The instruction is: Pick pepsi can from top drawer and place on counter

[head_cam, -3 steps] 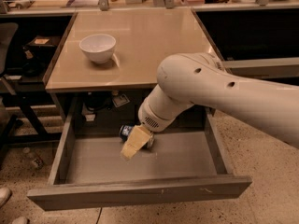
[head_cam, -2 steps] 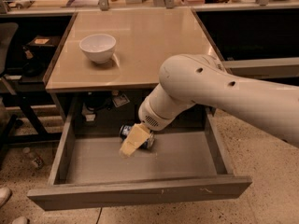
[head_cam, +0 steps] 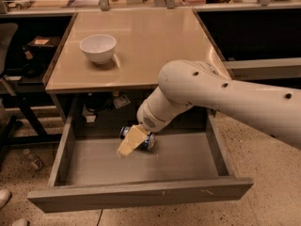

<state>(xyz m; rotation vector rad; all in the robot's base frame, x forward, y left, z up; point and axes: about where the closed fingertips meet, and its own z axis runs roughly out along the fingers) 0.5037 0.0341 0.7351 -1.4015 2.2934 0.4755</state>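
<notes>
At the back of the wide, shallow grey top drawer [head_cam: 141,193], which stands open below the glossy beige counter [head_cam: 160,41], the small dark-blue pepsi can [head_cam: 150,142] lies on its side. The tan-tipped gripper [head_cam: 131,141] overlaps its middle; whether it grips the can cannot be told. A white bowl [head_cam: 98,47] sits on the counter.

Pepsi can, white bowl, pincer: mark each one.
Pepsi can [head_cam: 149,141]: camera view, exposed right end.
White bowl [head_cam: 98,48]: camera view, outer wall.
Pincer [head_cam: 127,146]: camera view, tan tip, over the can inside the top drawer [head_cam: 141,192].
</notes>
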